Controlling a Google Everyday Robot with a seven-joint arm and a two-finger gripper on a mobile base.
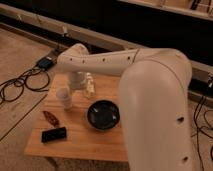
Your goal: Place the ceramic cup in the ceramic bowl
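The white-cream ceramic cup (64,97) stands upright on the wooden table (80,145), left of the glossy black ceramic bowl (103,115). The two are apart and the bowl looks empty. My gripper (80,83) hangs down from the white arm (115,62) just behind and to the right of the cup. The gripper is not on the cup.
A flat black device (53,134) and a small reddish-brown item (51,118) lie at the table's front left. Cables (20,82) and a dark box (45,62) lie on the floor at left. My large arm covers the table's right side.
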